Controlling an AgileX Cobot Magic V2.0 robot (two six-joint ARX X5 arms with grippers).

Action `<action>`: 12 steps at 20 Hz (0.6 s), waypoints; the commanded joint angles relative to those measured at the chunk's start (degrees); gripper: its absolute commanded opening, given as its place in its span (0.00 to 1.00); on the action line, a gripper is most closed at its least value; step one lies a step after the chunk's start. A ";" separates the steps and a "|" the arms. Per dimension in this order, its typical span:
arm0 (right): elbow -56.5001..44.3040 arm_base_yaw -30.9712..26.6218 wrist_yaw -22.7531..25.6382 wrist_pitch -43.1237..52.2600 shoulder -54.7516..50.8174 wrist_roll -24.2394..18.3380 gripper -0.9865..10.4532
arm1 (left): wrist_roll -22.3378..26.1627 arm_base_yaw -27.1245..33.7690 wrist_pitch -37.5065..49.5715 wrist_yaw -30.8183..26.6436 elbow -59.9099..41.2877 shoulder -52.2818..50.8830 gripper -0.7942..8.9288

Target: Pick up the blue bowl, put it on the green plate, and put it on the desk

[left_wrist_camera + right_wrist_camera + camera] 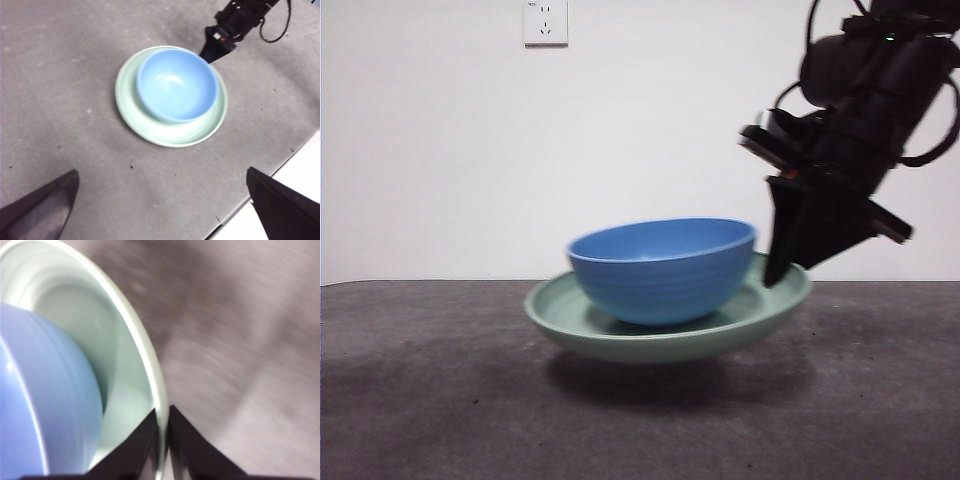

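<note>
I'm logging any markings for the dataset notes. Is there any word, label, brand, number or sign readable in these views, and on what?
None can be read.
Blue bowl: no print visible.
Green plate, held off the desk by the right gripper shut on its rim: no print visible.
Wall socket: any marks are too small to read.
Left gripper: no label visible.
</note>
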 commanded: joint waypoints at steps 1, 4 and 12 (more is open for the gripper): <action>1.20 2.60 -0.57 3.32 1.73 4.66 0.10 | -0.37 -0.26 0.44 -0.20 0.76 0.20 0.70; 1.20 4.83 -0.04 5.66 3.93 6.23 0.10 | -0.37 -0.26 0.44 -0.20 0.79 0.20 0.70; 1.18 5.44 2.84 5.05 7.63 7.45 0.10 | -0.42 -0.26 0.46 -0.20 0.76 0.20 0.70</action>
